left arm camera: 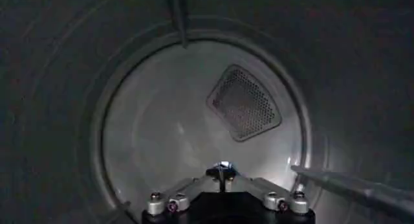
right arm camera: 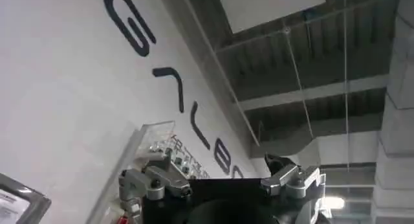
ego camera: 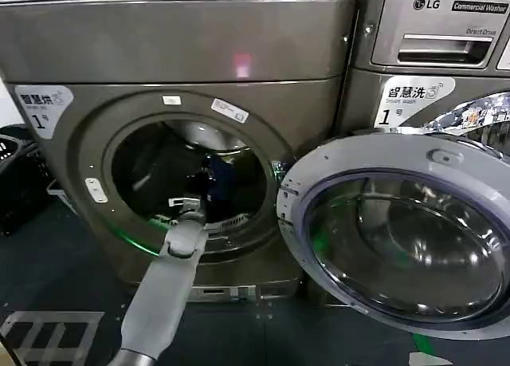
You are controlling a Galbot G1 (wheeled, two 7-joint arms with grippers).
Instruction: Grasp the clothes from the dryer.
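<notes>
The dryer stands at the left with its round mouth open. My left arm reaches through that mouth, and my left gripper sits at the clothes, a small dark navy bundle raised in the middle of the opening. In the left wrist view, the left gripper has its fingers pressed together on a small dark tuft in front of the drum's pale back wall. The rest of the bundle is hidden under the gripper. My right gripper is parked away from the machines, open, pointing up at a lettered white wall.
The dryer's round glass door swings wide to the right, low in front of the LG washer. A black basket stands at the far left on the dark floor. A perforated vent and a drum rib lie inside.
</notes>
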